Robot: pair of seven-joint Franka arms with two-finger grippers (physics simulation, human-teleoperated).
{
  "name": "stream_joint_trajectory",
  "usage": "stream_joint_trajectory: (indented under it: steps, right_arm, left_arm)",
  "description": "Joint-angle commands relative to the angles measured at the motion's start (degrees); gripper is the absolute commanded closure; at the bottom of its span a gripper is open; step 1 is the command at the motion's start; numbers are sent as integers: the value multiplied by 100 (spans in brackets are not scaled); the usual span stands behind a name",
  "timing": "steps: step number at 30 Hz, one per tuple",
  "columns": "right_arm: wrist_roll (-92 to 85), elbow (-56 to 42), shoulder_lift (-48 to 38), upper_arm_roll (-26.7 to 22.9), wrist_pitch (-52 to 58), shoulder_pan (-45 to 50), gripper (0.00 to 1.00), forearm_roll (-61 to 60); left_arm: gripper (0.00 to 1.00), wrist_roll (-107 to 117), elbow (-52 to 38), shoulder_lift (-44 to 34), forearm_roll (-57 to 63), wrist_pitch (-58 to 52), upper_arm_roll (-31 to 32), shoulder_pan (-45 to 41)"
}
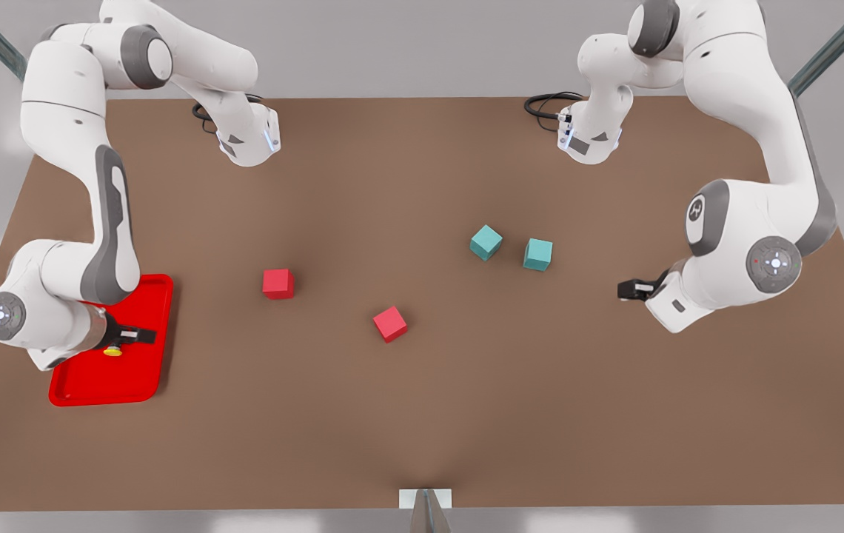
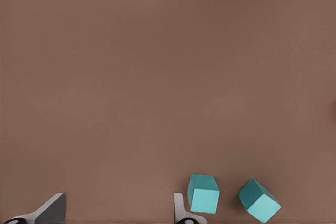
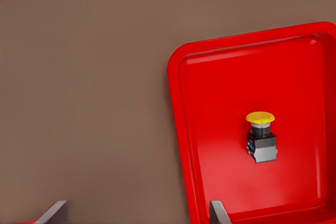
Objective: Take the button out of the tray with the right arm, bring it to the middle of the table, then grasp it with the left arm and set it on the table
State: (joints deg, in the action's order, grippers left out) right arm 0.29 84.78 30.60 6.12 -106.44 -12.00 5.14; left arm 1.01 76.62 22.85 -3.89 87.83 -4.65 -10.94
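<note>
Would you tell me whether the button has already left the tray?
No, the button lies on its side inside the tray, with the open right hand apart from it.

A simulated robot lab — bare brown table (image 1: 422, 414), two white arms, plain grey walls.

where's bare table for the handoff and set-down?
Free: table on the near side of the red cubes, and the far strip beyond the teal cubes. Crowded: mid-table among the cubes; the tray with button under the right gripper. Left gripper waits open.
</note>
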Motion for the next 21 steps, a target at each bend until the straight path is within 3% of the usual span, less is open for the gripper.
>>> stream_joint_trajectory:
  steps: [1,6,10,11,21]
  right_arm:
    - [-1505,56,148,38,-659,-39,0,110]
    - [-3113,48,825,258,-896,-1252,0,189]
    - [-3676,118,842,1584,-808,-2833,0,760]
    - [-3851,153,869,1716,-817,-3045,0,795]
    - [-3791,804,1062,1752,-1871,-3203,0,1147]
  left_arm:
    - [0,57,-33,97,11,76,-1,-4]
    - [0,75,-33,79,11,59,-1,-22]
    - [0,75,-33,106,11,68,-1,-31]
    - [0,83,-33,132,3,76,-1,-40]
    - [0,75,-24,264,-15,76,-1,-4]
